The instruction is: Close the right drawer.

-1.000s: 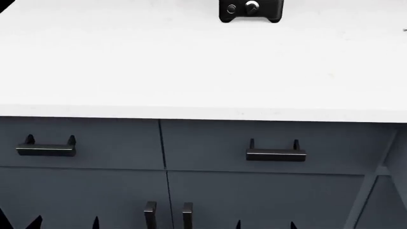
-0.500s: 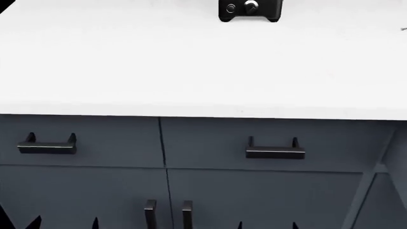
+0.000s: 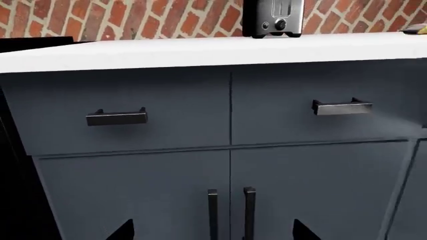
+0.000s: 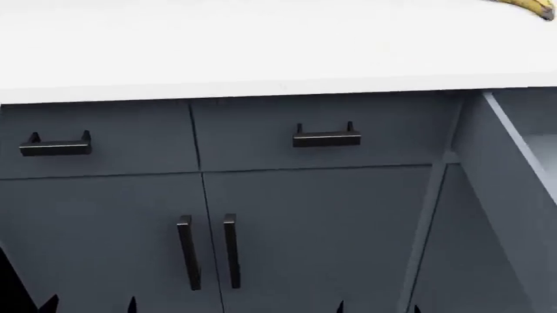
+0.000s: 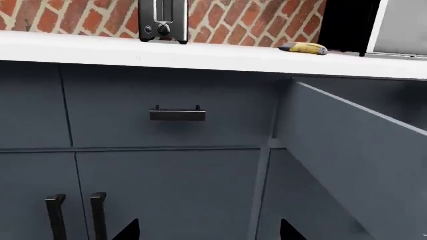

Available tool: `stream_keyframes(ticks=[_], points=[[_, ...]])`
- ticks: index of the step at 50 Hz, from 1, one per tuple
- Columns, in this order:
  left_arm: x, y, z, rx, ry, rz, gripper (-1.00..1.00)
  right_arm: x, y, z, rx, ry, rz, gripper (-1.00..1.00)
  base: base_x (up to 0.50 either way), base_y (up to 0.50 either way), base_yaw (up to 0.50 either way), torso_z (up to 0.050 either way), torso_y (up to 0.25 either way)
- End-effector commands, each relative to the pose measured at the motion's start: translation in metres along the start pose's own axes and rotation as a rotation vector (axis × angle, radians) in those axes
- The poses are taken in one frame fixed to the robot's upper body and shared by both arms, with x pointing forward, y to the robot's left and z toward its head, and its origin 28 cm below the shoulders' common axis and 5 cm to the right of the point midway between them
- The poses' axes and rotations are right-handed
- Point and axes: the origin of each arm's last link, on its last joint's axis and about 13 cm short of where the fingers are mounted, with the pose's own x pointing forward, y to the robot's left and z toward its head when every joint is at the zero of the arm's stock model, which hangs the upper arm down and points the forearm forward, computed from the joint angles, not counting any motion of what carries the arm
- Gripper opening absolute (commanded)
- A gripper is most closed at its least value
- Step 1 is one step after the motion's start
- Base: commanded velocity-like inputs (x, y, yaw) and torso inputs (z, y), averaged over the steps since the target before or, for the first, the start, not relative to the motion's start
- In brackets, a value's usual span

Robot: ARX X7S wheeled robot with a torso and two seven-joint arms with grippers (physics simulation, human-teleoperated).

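Beneath white counter (image 5: 200, 55), right drawer (image 5: 360, 150) juts open.

Slate-grey right drawer (image 5: 360, 150), white counter (image 5: 200, 55), red brick wall (image 5: 87, 17), prob. yellow banana (image 5: 303, 48).

toaster (image 5: 162, 21) on counter (image 5: 200, 55) | banana (image 5: 303, 48) near it | brick wall (image 5: 233, 20)

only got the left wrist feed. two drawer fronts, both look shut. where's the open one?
Observer: Further right, out of your frame. The right drawer stands pulled out; the right wrist view shows its side wall.
Operator: handle visible?
Observer: No, no view shows its front. The head view shows only the side wall and the pale inside.
Operator: right arm on it?
Observer: No. The right gripper is open, nothing between its fingers, aimed left of the drawer box.
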Motion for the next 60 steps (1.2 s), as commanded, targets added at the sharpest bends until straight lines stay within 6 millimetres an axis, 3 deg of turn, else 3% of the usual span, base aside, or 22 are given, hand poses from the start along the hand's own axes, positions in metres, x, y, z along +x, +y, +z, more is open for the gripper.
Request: stream_keyframes(ticks=[1, 25, 33, 47, 60], points=[[-0.001, 0.001, 0.000, -0.007, -0.001, 0.000, 1.00, 0.000, -0.002, 0.001, 0.009, -0.006, -0.042, 1.00, -0.50, 0.04, -0.28, 0.000, 0.000], [-0.001, 0.002, 0.000, -0.006, -0.003, -0.003, 1.00, -0.002, -0.007, 0.004, 0.013, -0.038, -0.109, 1.00, -0.49, 0.06, -0.31, 0.000, 0.000], [-0.001, 0.001, 0.000, -0.006, -0.004, -0.003, 1.00, -0.004, -0.012, 0.008, 0.119, -0.093, -0.161, 1.00, 0.08, -0.02, -0.29, 0.000, 0.000], [-0.001, 0.002, 0.000, -0.008, -0.005, -0.001, 1.00, -0.007, -0.018, 0.010, 0.139, -0.118, -0.252, 1.00, 0.33, -0.08, -0.29, 0.000, 0.000], [0.001, 0.000, 0.001, -0.011, -0.004, -0.003, 1.00, -0.007, -0.019, 0.009, 0.140, -0.101, -0.282, 1.00, 0.01, 0.00, -0.50, 0.000, 0.000]])
